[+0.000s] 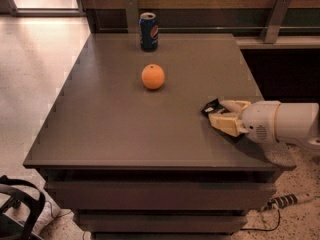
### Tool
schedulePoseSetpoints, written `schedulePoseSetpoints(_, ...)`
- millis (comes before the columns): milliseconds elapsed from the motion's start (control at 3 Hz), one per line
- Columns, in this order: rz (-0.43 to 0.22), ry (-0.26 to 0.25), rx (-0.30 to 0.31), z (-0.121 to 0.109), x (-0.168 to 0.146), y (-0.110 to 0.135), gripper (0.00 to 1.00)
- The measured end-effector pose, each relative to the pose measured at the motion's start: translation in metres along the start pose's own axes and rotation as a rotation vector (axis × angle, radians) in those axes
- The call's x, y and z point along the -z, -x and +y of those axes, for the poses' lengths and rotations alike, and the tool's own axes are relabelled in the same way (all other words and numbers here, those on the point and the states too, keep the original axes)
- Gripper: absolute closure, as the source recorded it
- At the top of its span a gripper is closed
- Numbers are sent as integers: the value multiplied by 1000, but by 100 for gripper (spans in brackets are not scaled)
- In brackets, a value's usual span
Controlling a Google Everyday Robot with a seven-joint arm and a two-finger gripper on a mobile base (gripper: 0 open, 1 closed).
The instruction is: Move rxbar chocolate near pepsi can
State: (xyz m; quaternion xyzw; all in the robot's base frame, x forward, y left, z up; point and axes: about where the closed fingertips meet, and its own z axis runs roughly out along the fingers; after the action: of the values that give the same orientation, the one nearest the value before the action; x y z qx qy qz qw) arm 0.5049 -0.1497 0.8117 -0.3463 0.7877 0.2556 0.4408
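Observation:
The rxbar chocolate (pixel 210 107) lies flat on the table near its right edge; only its black left end shows, and the rest is hidden by the gripper. My gripper (pixel 220 113) comes in from the right on a white arm and sits low over the bar at table height. The pepsi can (pixel 148 31) stands upright at the table's far edge, well away from the bar to the upper left.
An orange (pixel 153 76) sits on the grey table (pixel 100 119) between the can and the bar. A wooden wall with metal brackets (pixel 274 18) runs behind the table. The floor drops away left and right of the table. A cable (pixel 285 202) lies on the floor at lower right.

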Motion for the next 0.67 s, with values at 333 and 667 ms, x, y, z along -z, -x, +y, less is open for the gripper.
schedulePoseSetpoints(333, 0, 0, 0, 0, 0, 0, 100)
schedulePoseSetpoints(667, 0, 0, 0, 0, 0, 0, 100)
